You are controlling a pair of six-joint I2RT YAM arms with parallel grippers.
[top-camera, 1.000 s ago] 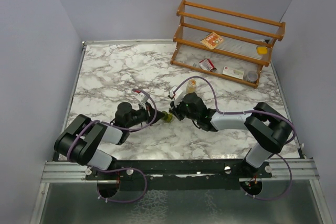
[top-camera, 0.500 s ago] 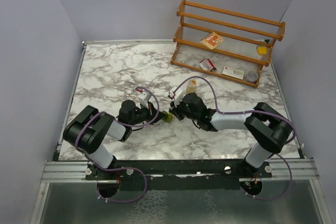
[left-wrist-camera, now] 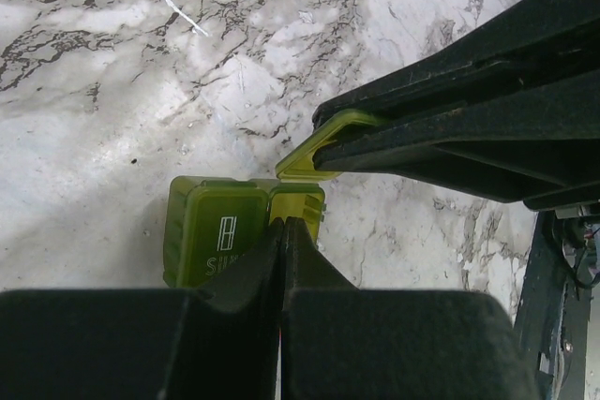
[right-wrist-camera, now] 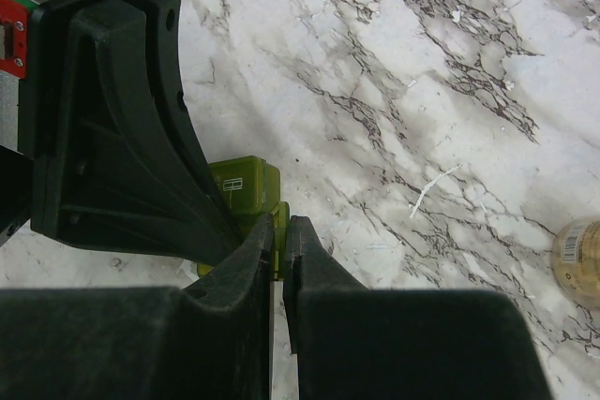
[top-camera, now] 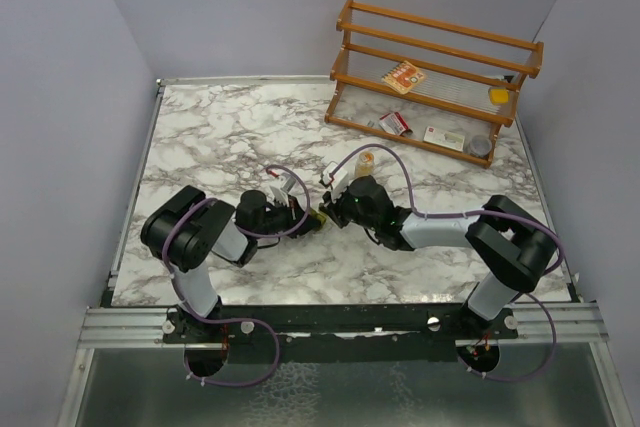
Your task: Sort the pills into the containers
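We log: box [left-wrist-camera: 216,231] at desk [top-camera: 220,137] centre | left end effector [left-wrist-camera: 282,227] has swung right, closed and empty, tips on box | right end effector [right-wrist-camera: 279,225] pinches lid [left-wrist-camera: 314,152] up | we judge opening underway, pills unseen.

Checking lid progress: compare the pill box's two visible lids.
The SUN lid lies flat and closed; the neighbouring lid stands tilted open. Nothing grips the SUN lid; the right hand pinches the neighbouring lid. Both are translucent olive-green.

Marble table [top-camera: 220,127], pill box [left-wrist-camera: 211,231], bottle [top-camera: 366,161], wooden rack [top-camera: 440,27]
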